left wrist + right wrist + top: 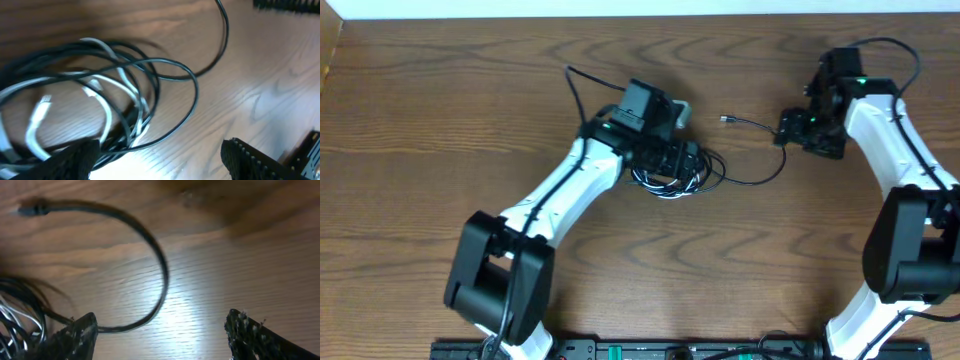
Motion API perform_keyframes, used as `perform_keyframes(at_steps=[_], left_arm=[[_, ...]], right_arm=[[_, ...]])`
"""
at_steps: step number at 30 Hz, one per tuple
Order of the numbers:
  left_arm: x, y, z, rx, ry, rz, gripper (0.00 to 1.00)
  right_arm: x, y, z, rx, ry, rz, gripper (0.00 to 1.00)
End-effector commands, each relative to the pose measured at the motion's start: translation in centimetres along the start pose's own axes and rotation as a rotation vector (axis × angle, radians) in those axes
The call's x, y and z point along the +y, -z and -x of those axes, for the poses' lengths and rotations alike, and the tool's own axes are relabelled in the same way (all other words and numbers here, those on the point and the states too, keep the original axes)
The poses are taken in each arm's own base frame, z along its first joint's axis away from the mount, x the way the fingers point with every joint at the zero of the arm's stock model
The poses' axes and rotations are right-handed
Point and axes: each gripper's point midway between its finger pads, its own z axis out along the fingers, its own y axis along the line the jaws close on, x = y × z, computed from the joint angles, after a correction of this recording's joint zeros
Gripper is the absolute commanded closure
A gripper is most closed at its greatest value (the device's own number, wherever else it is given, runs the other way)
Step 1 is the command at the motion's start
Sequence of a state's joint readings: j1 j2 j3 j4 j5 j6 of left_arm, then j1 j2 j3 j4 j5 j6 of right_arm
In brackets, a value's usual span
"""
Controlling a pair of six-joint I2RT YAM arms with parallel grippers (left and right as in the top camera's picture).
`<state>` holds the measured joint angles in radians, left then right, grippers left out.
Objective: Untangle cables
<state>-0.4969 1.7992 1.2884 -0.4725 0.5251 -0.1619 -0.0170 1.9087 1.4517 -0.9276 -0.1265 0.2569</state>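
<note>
Overhead: cable tangle on table near centre, left gripper right above it. One black strand leaves the coil rightward, arcs toward right gripper and ends in small plug.

Left wrist: jaws wide apart, nothing clamped. Black cable loops interlaced with white cable (white plug inside the loops). Tangle runs under the near finger.

Right wrist: jaws wide apart, holding nothing. Black cable arcs across bare wood and passes just beside one finger.
</note>
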Motion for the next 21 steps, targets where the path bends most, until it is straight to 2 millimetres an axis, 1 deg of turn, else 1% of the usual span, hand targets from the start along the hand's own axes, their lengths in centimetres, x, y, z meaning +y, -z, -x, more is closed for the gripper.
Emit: perform_keyframes(at_steps=[1,4,8,9,12,13,17,21], left_arm=[[-1.7,-2.0,-0.2,0.012,-0.043,-0.023,0.18],[-2.0,-3.5,-0.4,0.008,-0.081,0.019,0.21],[-2.5,-4.8,-1.0,0.021,-0.108,0.043,0.24],[-2.6,-5.2,-1.2,0.023,-0.118,0.054,0.27],[-2.8,-6.1,-1.3,0.020,-0.137,0.073,0.32],[-2.9,-6.7,-1.4,0.019,-0.146,0.080,0.33],[-3.5,-8.6,-2.4,0.042,-0.173,0.076,0.33],[-3.2,-8.8,-2.4,0.037,-0.179,0.102,0.33]], right_arm=[[-0.8,-0.1,0.1,0.017,-0.007,0.048,0.23],[-1.1,-0.1,0.2,0.016,-0.017,0.052,0.23],[-1.1,-0.1,0.2,0.016,-0.016,0.052,0.23],[-1.1,-0.1,0.2,0.016,-0.016,0.052,0.23],[-1.0,-0.1,0.2,0.017,-0.016,0.052,0.23],[-1.0,-0.1,0.2,0.016,-0.016,0.052,0.23],[-1.1,-0.1,0.1,0.020,-0.017,0.051,0.23],[-1.1,-0.1,0.1,0.020,-0.016,0.052,0.23]])
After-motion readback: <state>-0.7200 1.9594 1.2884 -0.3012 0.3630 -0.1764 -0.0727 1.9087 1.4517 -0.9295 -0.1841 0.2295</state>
